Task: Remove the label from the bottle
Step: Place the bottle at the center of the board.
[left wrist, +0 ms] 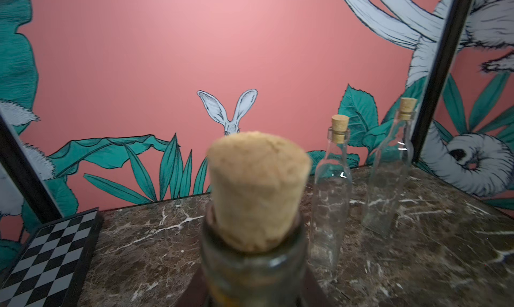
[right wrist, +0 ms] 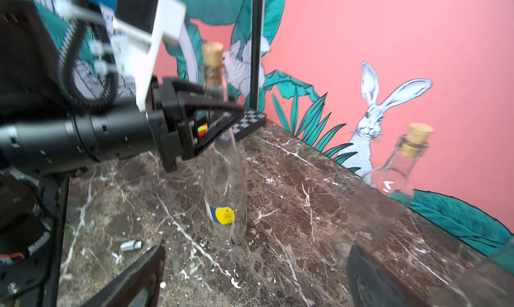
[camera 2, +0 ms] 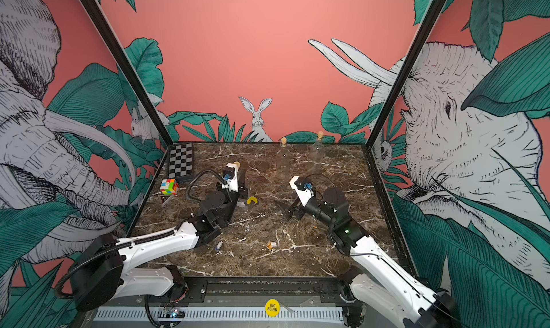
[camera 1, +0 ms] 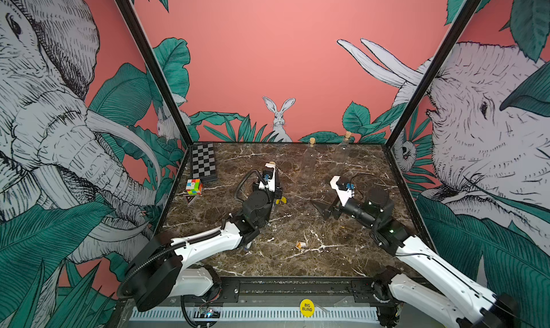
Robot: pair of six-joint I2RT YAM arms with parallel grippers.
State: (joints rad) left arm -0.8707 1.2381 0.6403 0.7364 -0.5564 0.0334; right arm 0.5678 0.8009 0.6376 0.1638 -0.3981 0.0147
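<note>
Left wrist view: cork (left wrist: 258, 191) blurred, bottle (left wrist: 250, 277) body cut off at the edge. Right wrist view: label (right wrist: 224, 215) print too small to read.

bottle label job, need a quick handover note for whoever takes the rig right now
Left gripper: shut on the neck of the corked glass bottle, held upright on the marble table.
Right gripper: open, empty, low beside that bottle.
Done: little to show; small scraps lie on the table.
To do: the yellow label is on the bottle's lower body; peel it off.
</note>
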